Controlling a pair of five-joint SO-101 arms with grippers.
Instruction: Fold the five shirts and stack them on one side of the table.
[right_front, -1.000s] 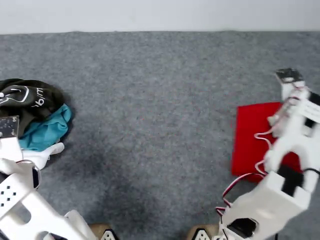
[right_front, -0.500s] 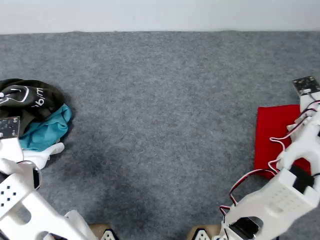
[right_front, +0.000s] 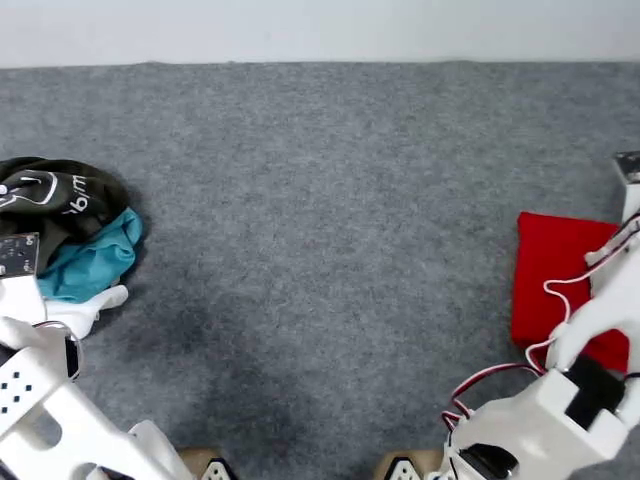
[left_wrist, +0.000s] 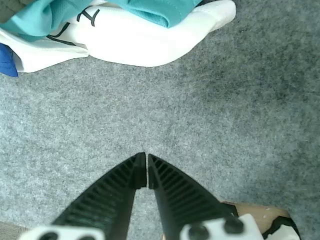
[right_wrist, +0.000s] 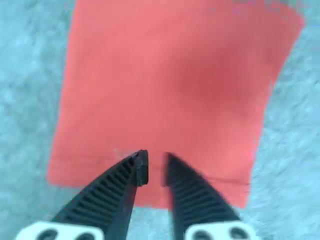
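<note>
The counter (right_front: 330, 200) is covered in grey felt, with a white wall (right_front: 320, 30) along its far edge. The wide middle stretch of felt lies between the two groups of cloth.

At the right edge a folded red shirt (right_front: 555, 290) lies flat. The right arm (right_front: 570, 400) stands over its near right part in the high view and hides that part, and thin cables (right_front: 490, 375) loop from the arm just beside the shirt's near corner. The right end effector (right_wrist: 154, 170) hangs over the shirt close to one hem, its fingers a narrow slit apart with red cloth showing between them. It appears to grip nothing, though the blur leaves it unclear whether the tips touch the fabric.

Well apart, at the left edge, the unfolded shirts sit in a heap. A dark shirt (right_front: 60, 195) with white print lies on the far side, a teal shirt (right_front: 95, 262) is bunched against it, and a white shirt (right_front: 85, 308) pokes out from under the teal one on the near side. A scrap of blue cloth (left_wrist: 6, 62) shows beside the white shirt. The left arm (right_front: 40, 400) rises at the near left corner and covers the heap's left side. The left end effector (left_wrist: 147, 172) is closed with its tips together, holding nothing, over bare felt near the white shirt and apart from it.
</note>
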